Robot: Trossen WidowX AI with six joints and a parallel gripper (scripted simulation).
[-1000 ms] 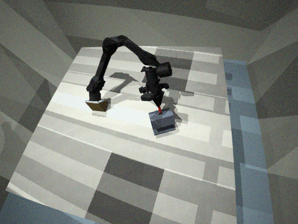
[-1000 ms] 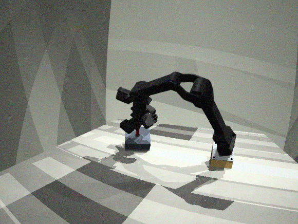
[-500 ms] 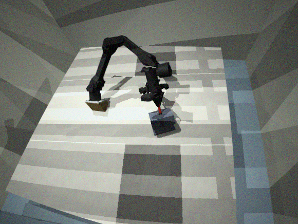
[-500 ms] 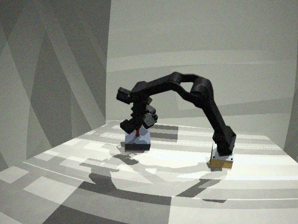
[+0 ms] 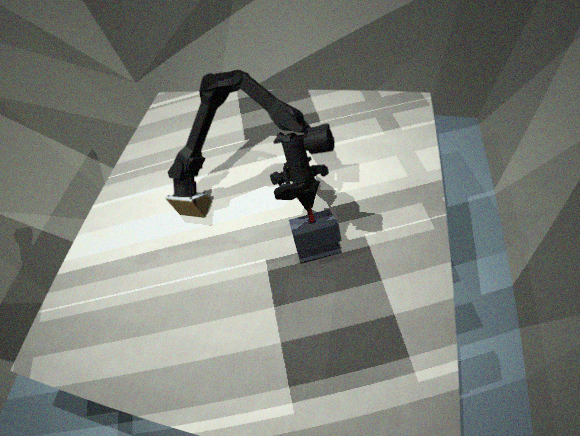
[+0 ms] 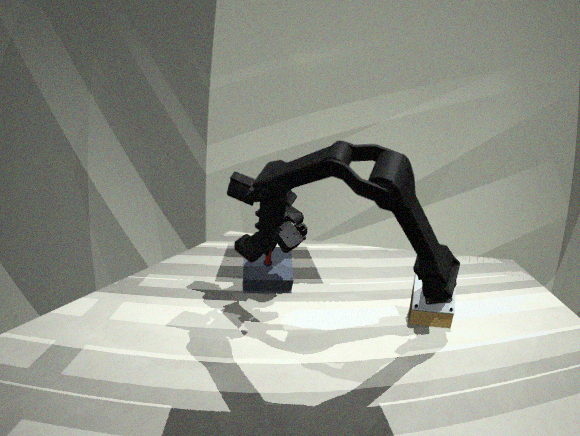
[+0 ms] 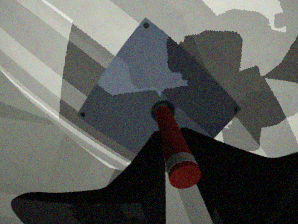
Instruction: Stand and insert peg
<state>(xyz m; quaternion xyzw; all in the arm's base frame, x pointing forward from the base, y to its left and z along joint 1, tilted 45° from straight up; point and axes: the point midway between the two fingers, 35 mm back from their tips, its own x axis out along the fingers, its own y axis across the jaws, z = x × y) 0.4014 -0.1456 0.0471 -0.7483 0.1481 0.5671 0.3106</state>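
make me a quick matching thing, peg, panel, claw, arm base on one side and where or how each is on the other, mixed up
Things:
1. peg
2. panel
3. claw
4. arm base

States:
A. shut on the red rod
B. blue-grey sloped face with a screw at each visible corner
C. gold block under the arm's foot
D. far end at the hole, near end held

Pairs: 1-D, 2-B, 3-A, 4-C

You can't see the peg's (image 7: pixel 174 148) far tip inside the panel (image 7: pixel 133 76), but its white band shows in the wrist view
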